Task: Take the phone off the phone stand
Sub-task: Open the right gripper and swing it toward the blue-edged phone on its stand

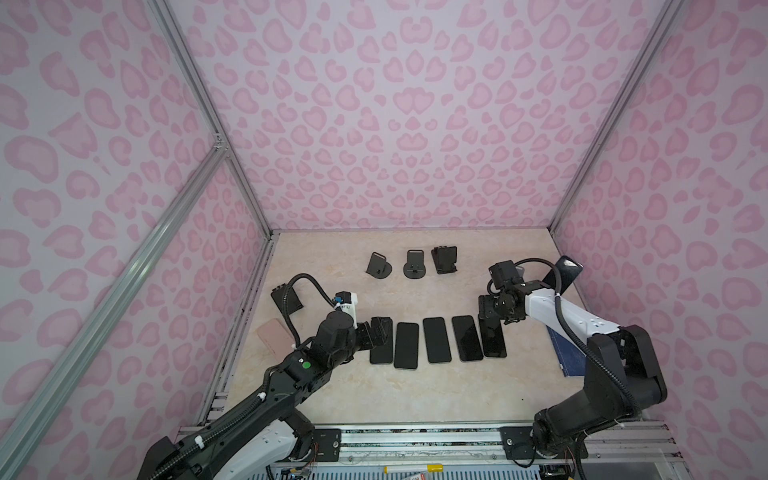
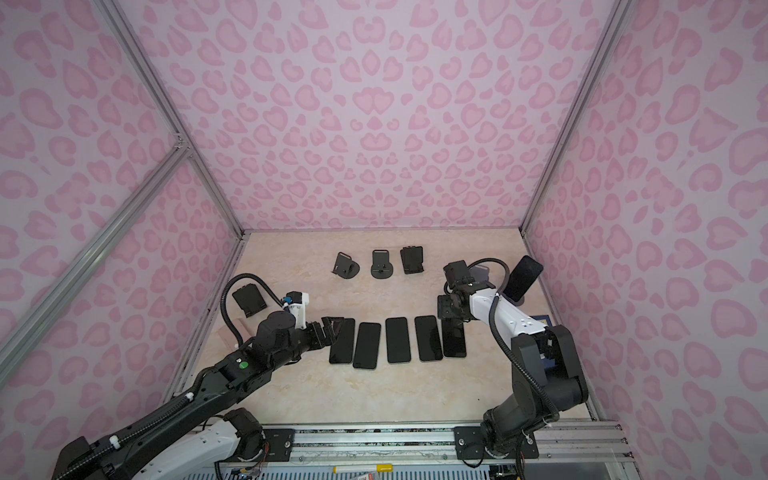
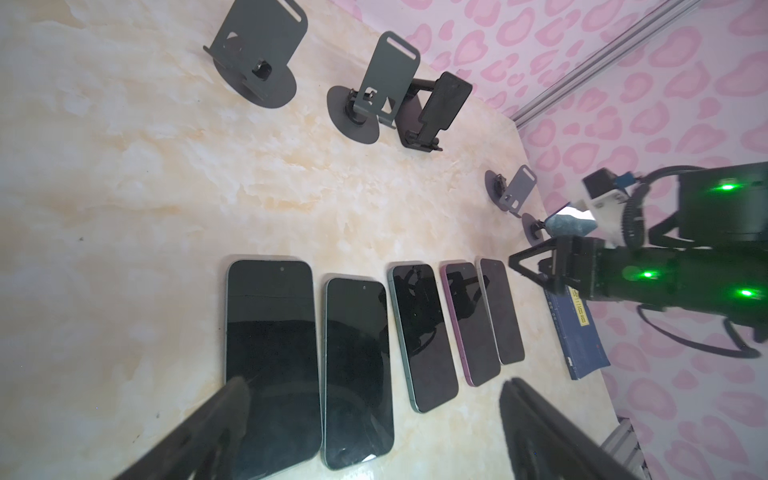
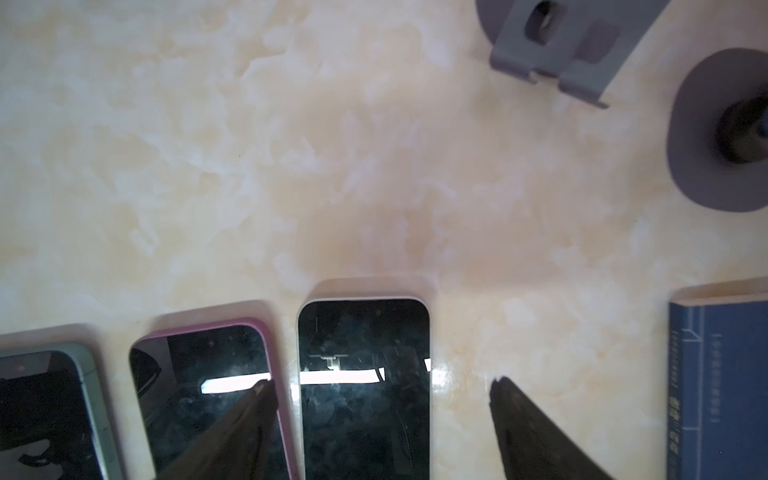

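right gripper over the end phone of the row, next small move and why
Probably raise the right gripper straight up: its jaws stand open either side of the white-edged phone lying flat on the table. A dark phone leans on a stand near the right wall, not yet removed.

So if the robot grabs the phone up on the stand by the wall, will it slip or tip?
The phone looks stiff and glossy, so it may slip. It leans high on a small round-footed stand, so a push might tip both.
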`<action>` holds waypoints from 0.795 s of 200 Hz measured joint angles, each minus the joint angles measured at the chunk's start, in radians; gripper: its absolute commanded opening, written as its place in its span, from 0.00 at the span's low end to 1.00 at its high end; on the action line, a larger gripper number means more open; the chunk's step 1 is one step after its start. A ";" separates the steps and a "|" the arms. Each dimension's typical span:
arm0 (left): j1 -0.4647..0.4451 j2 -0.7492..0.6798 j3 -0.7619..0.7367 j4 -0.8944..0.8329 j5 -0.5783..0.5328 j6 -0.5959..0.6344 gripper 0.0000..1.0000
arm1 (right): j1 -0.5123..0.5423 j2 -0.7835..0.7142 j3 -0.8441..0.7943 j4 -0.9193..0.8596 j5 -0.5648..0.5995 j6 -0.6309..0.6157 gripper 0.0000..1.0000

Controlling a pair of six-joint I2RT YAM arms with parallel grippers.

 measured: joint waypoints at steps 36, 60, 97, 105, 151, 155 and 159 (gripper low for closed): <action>0.000 0.083 0.004 -0.005 0.002 -0.040 0.97 | -0.005 -0.109 0.021 -0.010 0.161 0.066 0.87; 0.000 0.096 0.002 -0.006 0.003 -0.059 0.97 | -0.020 -0.177 0.022 0.003 0.272 0.112 0.90; 0.000 0.077 -0.005 -0.010 -0.002 -0.065 0.97 | -0.070 -0.254 0.031 0.050 0.385 0.145 0.95; 0.000 0.068 -0.006 -0.011 -0.010 -0.065 0.97 | -0.093 -0.264 0.039 0.056 0.397 0.156 0.96; 0.001 0.053 -0.006 -0.011 -0.028 -0.041 0.97 | -0.230 -0.279 0.087 0.089 0.458 0.183 0.98; 0.001 0.054 -0.006 -0.011 -0.028 -0.038 0.97 | -0.241 -0.277 0.094 0.089 0.465 0.185 0.98; 0.001 0.054 -0.006 -0.010 -0.028 -0.037 0.97 | -0.252 -0.274 0.100 0.089 0.469 0.189 0.99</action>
